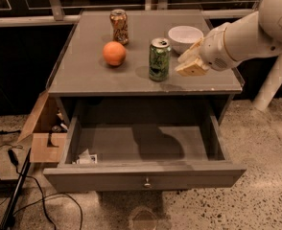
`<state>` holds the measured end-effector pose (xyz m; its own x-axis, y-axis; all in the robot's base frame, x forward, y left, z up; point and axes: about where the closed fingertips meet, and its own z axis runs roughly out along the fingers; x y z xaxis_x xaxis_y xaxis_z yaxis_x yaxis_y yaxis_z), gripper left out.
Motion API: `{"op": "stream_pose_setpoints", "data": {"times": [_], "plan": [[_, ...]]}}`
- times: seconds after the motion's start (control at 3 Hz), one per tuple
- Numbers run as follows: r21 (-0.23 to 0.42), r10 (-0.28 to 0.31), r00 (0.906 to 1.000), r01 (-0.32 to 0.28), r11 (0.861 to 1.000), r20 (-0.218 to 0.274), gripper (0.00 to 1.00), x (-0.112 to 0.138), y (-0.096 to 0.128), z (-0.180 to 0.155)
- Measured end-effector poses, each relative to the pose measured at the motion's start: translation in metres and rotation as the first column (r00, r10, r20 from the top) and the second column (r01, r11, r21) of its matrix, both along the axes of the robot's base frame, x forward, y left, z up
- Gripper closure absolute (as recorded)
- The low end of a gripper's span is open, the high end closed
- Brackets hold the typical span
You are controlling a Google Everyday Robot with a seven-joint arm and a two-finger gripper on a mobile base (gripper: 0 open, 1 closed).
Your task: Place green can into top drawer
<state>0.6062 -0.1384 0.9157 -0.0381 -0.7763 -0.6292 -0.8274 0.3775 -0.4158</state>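
Arm (256,30) cut off rt edge; gripper (191,63) near green can (159,59), prob apart.
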Motion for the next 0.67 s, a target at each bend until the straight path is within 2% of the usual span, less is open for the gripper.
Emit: {"op": "stream_pose_setpoints", "data": {"times": [0.33, 0.67], "plan": [[0.031, 0.012, 0.9999, -0.012, 0.999, 0.003, 0.15, 0.0089, 0.0088, -0.0013], [0.064, 0.023, 0.9997, -0.022, 0.998, -0.002, 0.17, 0.0180, 0.0175, -0.0045]]}}
